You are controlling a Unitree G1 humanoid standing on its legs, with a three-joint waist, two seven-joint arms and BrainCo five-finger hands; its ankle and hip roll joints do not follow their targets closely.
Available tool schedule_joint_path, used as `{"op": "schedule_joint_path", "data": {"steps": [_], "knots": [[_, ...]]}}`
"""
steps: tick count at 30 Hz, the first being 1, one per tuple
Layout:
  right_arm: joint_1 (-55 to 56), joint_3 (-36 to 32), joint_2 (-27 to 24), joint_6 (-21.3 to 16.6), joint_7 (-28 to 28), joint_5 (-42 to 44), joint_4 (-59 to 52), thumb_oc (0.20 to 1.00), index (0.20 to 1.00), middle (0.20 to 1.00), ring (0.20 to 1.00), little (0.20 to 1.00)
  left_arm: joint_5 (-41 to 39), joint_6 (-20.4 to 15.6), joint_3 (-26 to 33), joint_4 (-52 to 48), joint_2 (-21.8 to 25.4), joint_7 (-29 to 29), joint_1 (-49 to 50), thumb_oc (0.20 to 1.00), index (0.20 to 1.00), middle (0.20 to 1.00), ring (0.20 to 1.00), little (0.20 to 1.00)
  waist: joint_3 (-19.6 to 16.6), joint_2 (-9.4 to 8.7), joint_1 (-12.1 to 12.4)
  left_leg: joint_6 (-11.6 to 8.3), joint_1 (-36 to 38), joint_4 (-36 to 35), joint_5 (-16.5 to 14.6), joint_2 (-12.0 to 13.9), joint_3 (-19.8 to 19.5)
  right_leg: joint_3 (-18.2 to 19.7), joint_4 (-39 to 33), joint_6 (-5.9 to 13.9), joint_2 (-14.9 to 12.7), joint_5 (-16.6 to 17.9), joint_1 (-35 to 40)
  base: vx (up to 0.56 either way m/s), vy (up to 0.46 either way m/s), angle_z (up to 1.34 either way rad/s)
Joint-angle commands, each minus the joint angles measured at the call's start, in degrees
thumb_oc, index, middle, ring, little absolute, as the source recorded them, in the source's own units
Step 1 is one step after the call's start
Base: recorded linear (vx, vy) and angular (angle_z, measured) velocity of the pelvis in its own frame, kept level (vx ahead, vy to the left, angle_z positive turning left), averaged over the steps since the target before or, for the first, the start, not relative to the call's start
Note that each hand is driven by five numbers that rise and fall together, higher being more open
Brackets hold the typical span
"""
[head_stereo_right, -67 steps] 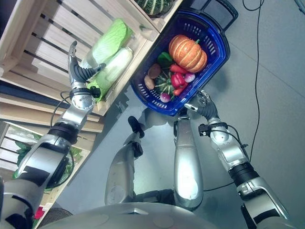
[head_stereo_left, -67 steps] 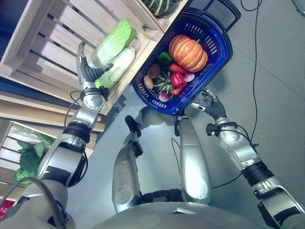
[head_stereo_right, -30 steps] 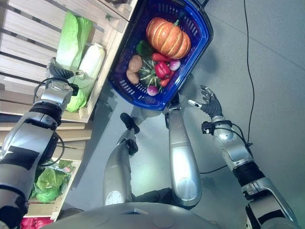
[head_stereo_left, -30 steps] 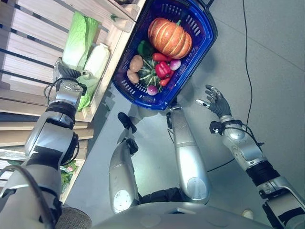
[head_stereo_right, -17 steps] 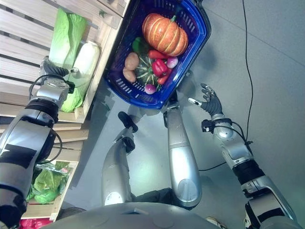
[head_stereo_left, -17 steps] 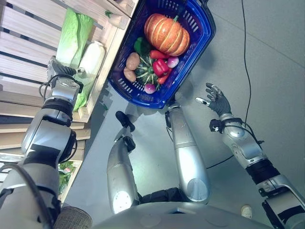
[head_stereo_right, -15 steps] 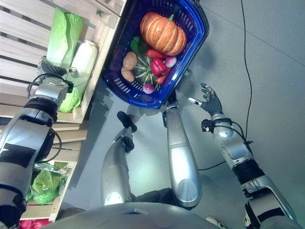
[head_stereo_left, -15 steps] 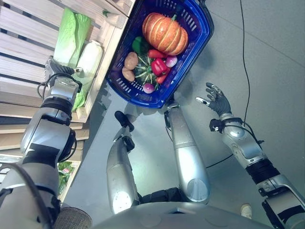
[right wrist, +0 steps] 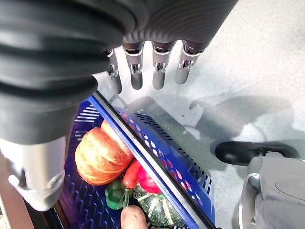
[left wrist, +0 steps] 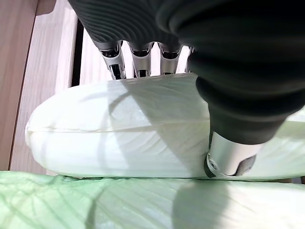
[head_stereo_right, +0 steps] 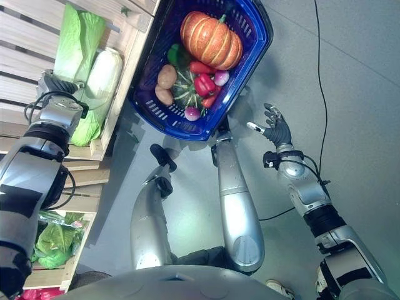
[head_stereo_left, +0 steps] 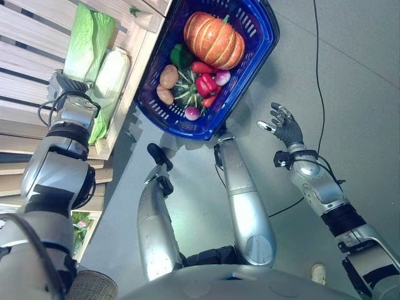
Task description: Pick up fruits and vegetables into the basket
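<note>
My left hand [head_stereo_left: 62, 84] is over the pale napa cabbage [head_stereo_left: 110, 74] in the wooden crate [head_stereo_left: 37, 31]; fingers curl over its far side, thumb on the near side, so clamped on it. Risk: it's bulky and smooth, so it may roll out on lifting or snag the crate wall. The blue basket [head_stereo_left: 262, 47] is already crowded around the pumpkin [head_stereo_left: 214, 39]. My right hand [head_stereo_left: 284, 128] hangs spread and empty over the floor.

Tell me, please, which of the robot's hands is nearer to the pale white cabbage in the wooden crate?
Left. The left hand is right on the white cabbage in the wooden crate, fingers over its far side. The right hand hovers over the floor beyond the blue basket.
</note>
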Motion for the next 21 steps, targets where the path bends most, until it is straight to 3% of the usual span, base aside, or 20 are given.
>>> {"op": "schedule_joint_path", "data": {"steps": [1,8,18,19,21], "knots": [[0.1,0.8,2.9,-2.7,-1.1,1.1,-2.1,1.000,1.000,1.000,1.000,1.000,-1.3,0.4,0.4,4.1,-4.6,-7.4,4.7,0.200,0.200,0.200,0.200,0.200,-0.5,-4.35,-1.2,2.94,-5.9,6.4,-1.4,-2.0,0.7,-0.7,-1.2,1.96,0.7,-0.5,2.2,0.00,0.000,0.00],[0.9,0.3,3.0,-4.0,-0.6,0.2,-3.8,1.000,1.000,1.000,1.000,1.000,-2.7,-2.0,0.8,1.9,-5.4,-8.1,6.6,0.200,0.200,0.200,0.200,0.200,-0.5,-4.50,-1.1,3.08,-4.1,5.6,-1.4,-2.1,0.9,-0.8,-1.9,2.02,0.7,-0.5,4.0,0.00,0.000,0.00],[4.4,-4.1,2.0,-7.1,1.8,-4.7,-12.5,1.000,1.000,1.000,1.000,1.000,-7.2,-9.9,6.5,-8.6,-4.6,-5.9,16.3,0.200,0.200,0.200,0.200,0.200,-0.5,-3.86,0.4,3.16,4.9,2.2,-1.2,-2.8,1.3,-2.0,-4.6,2.50,-0.9,-0.9,12.5,-0.01,0.000,0.00],[4.3,-4.7,1.8,-7.3,2.3,-5.1,-13.6,1.000,1.000,1.000,1.000,1.000,-7.4,-11.0,7.4,-10.0,-4.4,-5.5,17.3,0.200,0.200,0.200,0.200,0.200,-0.5,-3.80,0.7,3.74,5.1,1.2,0.6,-2.9,1.8,-2.4,-5.7,2.17,-1.2,1.0,12.5,-0.07,0.001,0.00],[4.7,-5.5,1.5,-7.8,3.7,-6.2,-15.4,1.000,1.000,1.000,1.000,1.000,-7.4,-13.1,8.8,-12.7,-4.2,-4.3,19.8,0.200,0.200,0.200,0.200,0.200,-0.5,-3.62,1.4,3.78,7.3,0.5,0.5,-3.1,1.7,-2.9,-6.3,2.22,-1.7,0.9,14.8,-0.03,0.007,0.03]]}}
